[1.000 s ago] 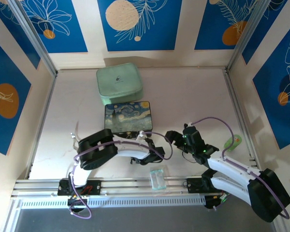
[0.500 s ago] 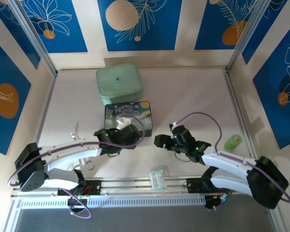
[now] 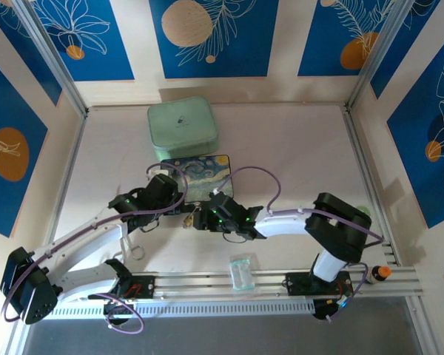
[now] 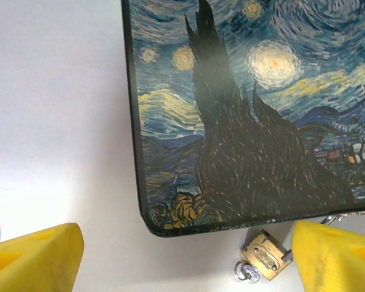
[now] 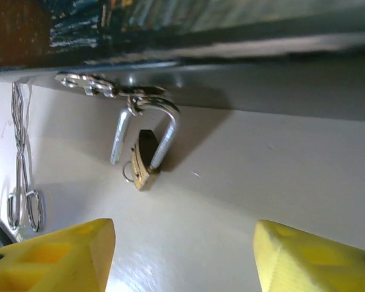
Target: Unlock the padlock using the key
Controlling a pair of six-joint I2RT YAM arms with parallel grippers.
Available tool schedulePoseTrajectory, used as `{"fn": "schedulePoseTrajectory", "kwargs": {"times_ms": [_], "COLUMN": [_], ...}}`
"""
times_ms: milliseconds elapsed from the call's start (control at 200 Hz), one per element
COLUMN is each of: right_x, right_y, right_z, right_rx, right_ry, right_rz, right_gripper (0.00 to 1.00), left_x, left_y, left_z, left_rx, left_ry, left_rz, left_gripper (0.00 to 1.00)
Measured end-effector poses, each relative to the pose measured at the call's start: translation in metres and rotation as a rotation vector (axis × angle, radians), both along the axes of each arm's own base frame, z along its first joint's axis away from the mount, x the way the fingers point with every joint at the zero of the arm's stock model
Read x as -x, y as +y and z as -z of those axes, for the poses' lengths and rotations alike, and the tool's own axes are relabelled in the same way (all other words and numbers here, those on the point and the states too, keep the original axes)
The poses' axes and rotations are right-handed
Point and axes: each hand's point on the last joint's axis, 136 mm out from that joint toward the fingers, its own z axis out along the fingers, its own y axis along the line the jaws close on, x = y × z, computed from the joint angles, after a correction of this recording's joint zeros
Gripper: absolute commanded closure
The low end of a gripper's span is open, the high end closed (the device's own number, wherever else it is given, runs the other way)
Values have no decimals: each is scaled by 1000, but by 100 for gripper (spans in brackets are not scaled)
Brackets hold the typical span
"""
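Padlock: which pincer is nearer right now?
Right, by the look of it. The padlock lies beyond and below the fingers of the open left pincer. The open right pincer faces it, with the padlock ahead of its tips.

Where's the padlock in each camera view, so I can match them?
Top external: padlock at the starry-night box's near edge.
Left wrist: padlock bottom right, just below the box's edge.
Right wrist: padlock left of centre, hooked on the box's hasp.
Shared landmark: the box.
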Motion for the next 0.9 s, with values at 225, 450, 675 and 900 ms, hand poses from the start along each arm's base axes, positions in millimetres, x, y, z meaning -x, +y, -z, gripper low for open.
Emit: {"fn": "schedulePoseTrajectory", "kwargs": {"times_ms": [225,450,675,900], "right_x": [0,-1,12,18], "right_y": [27,34,36,30], "right_z": [2,1,6,23], "right_rx": [-29,-42,-9,67], "right_ry": [-12,-31,-48,-35], "right_rz": [-13,-1,24,60], "right_gripper": [55,62,63,65], "left_x": [0,3,5,5], "left_y": [5,8,11,14], "left_z": [-3,6,10,5], "left_rx": [20,16,13,28], "left_ry": [-15,5,10,-9], "left_rz": [-8,-11,-15,-22], "left_gripper": [12,12,12,11]}}
